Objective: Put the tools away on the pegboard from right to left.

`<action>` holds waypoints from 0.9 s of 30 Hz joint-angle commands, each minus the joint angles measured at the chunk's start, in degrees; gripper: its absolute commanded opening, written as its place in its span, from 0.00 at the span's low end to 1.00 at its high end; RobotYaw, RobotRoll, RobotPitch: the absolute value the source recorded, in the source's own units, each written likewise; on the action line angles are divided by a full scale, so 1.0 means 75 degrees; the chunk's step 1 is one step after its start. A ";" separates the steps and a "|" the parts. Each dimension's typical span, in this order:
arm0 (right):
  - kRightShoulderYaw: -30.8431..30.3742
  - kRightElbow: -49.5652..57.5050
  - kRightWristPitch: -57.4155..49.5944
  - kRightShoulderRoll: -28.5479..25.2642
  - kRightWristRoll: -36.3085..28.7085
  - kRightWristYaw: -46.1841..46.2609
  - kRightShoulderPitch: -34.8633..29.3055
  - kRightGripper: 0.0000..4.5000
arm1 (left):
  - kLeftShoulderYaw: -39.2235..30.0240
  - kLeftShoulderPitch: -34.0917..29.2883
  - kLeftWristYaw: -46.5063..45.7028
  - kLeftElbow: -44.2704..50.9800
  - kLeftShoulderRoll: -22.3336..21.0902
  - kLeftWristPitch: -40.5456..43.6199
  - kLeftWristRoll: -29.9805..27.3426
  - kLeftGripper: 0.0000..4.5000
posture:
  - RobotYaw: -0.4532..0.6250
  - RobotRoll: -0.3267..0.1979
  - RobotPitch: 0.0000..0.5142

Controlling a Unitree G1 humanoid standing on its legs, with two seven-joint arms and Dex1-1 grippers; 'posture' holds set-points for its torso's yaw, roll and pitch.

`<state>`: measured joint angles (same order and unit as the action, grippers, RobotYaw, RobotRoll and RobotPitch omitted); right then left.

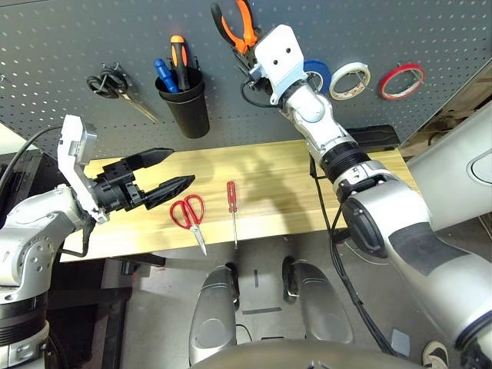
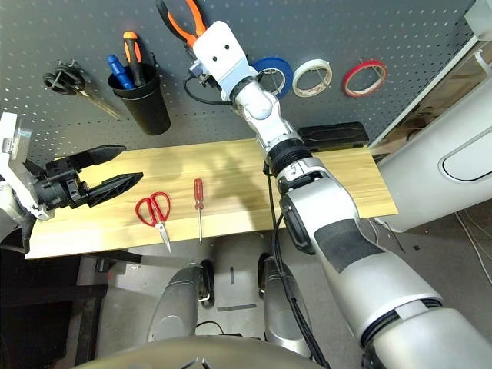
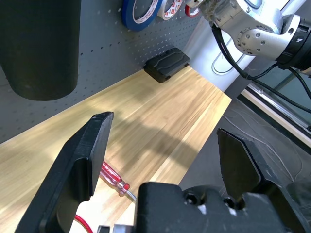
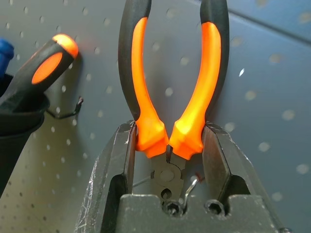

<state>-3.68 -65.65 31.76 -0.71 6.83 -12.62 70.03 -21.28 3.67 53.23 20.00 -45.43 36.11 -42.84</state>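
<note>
The right arm reaches up and forward, well above the tabletop (image 1: 292,192), its silver forearm stretched toward the pegboard (image 1: 61,46). The right claw (image 4: 167,145) presses against the pegboard, its two black fingers (image 4: 114,170) opening around the pliers (image 4: 170,87) just below the handles. The left arm is bent at the tabletop's left end, the left claw (image 1: 171,171) hovering well above the tabletop, pointing along it, fingers (image 3: 85,160) spread wide with nothing between them.
</note>
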 commanded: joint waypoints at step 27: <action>0.0081 1.0534 -0.9965 -0.4066 -0.5070 -0.3959 -0.4596 1.00 | 0.2164 0.0328 -0.0248 -0.1013 0.0956 -0.0870 0.1327 1.00 | 0.36 0.62 0.36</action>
<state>-2.27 10.20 -43.21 -30.50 -31.25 -40.93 36.75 -6.84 6.62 51.72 13.27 -38.50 30.45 -35.28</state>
